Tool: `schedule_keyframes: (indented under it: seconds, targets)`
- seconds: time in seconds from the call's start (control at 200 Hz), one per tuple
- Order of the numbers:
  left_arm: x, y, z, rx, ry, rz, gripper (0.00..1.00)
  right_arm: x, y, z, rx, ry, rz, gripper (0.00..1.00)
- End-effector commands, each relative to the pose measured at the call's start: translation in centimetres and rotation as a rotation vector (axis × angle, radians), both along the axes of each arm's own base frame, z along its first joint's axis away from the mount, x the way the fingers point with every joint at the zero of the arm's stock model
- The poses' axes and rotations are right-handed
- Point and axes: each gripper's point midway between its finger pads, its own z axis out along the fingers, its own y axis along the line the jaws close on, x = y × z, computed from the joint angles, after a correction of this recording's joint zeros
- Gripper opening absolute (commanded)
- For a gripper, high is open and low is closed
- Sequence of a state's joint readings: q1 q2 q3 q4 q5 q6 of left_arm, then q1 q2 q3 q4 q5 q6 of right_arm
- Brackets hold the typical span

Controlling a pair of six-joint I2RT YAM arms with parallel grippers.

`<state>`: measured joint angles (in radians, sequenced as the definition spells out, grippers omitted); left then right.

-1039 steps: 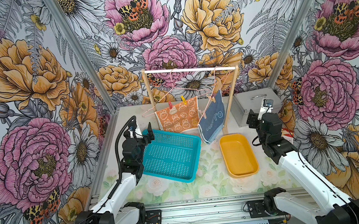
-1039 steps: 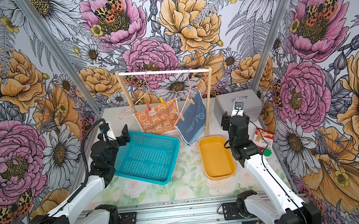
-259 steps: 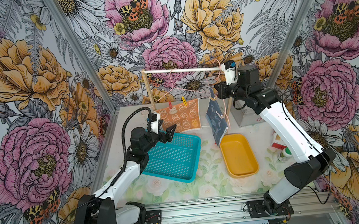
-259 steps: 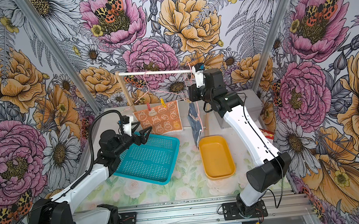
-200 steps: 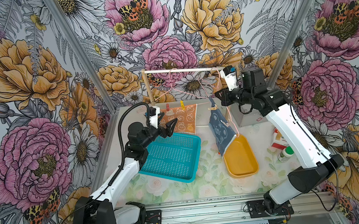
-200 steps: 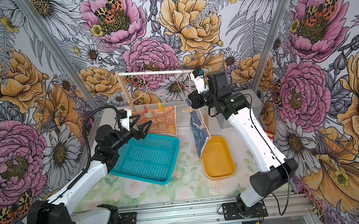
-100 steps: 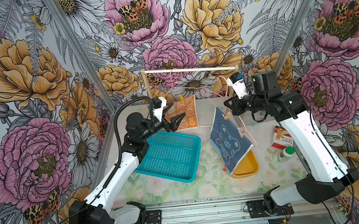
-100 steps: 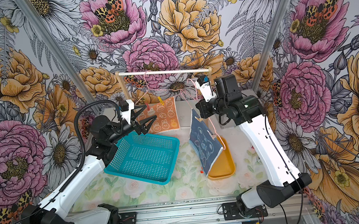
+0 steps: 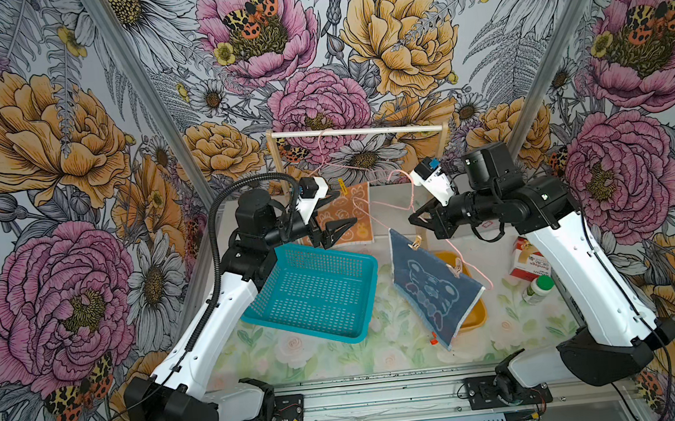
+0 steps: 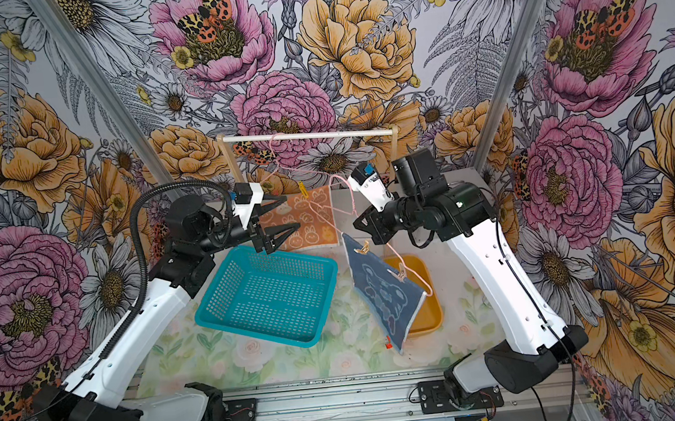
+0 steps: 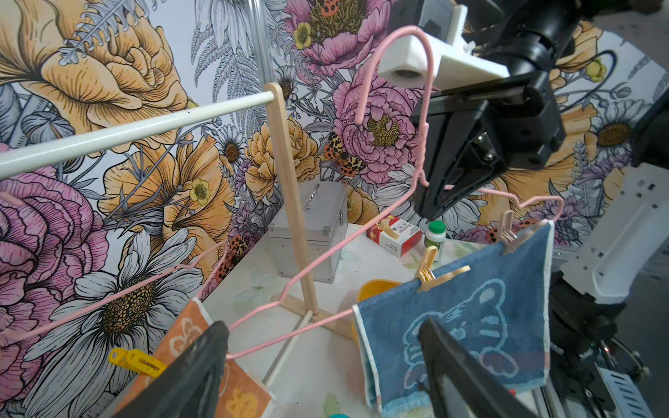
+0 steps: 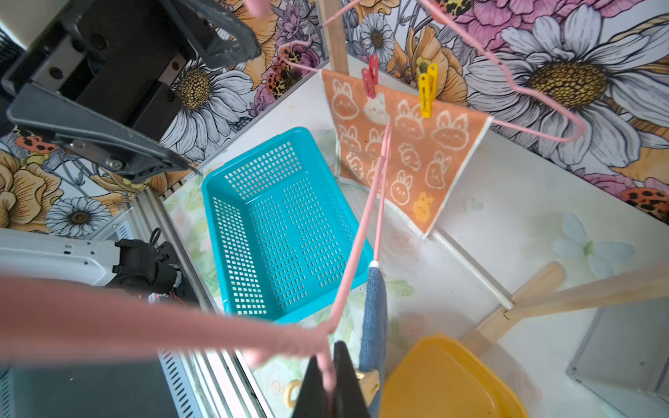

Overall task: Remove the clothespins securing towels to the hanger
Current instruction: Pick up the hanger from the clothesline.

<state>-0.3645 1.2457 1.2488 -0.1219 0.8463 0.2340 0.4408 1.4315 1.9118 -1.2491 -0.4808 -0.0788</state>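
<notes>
Off the rail [image 9: 362, 131] now, the pink hanger [image 11: 423, 152] carrying the blue towel [image 9: 430, 291] is clamped in the right gripper [image 9: 416, 219]; the left gripper [image 9: 348, 207], jaws spread, should reach its wooden clothespins [image 9: 415, 243].

The enclosure has three wall panels: back wall [image 9: 353, 31], left wall [image 9: 31, 163] at the left of the frame, right wall [image 9: 633, 131] at the right. All carry floral wallpaper with large pink and orange blooms, white daisies and spotted moths. Two aluminium corner posts [image 9: 155, 98] [image 9: 545, 51] join the panels. The tabletop [image 9: 298, 356] has a pale floral print. An aluminium rail [image 9: 385, 390] runs along the lower edge. Illumination is bright and even.
</notes>
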Motion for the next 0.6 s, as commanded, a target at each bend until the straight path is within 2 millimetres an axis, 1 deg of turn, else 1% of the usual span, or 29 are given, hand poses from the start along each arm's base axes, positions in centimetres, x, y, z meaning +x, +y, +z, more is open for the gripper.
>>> schedule_keyframes:
  seconds: [0.0, 0.28, 0.46, 0.595]
  targets:
    - [-1.9, -0.7, -0.5, 0.044, 0.014, -0.132, 0.84, -0.7, 1.7, 1.4, 0.049, -0.025, 0.103, 0.00]
    - [-2.3, -0.8, -1.0, 0.027, 0.050, -0.249, 0.84, -0.5, 5.1, 1.3, 0.075, 0.000, 0.233, 0.00]
    - [-1.8, -1.0, -1.3, 0.033, 0.050, -0.266, 0.83, -0.4, 6.2, 1.3, 0.071, 0.001, 0.274, 0.00]
    - [-1.1, -1.7, -1.6, 0.031, 0.068, -0.294, 0.79, -0.6, 6.6, 1.8, 0.071, -0.013, 0.296, 0.00]
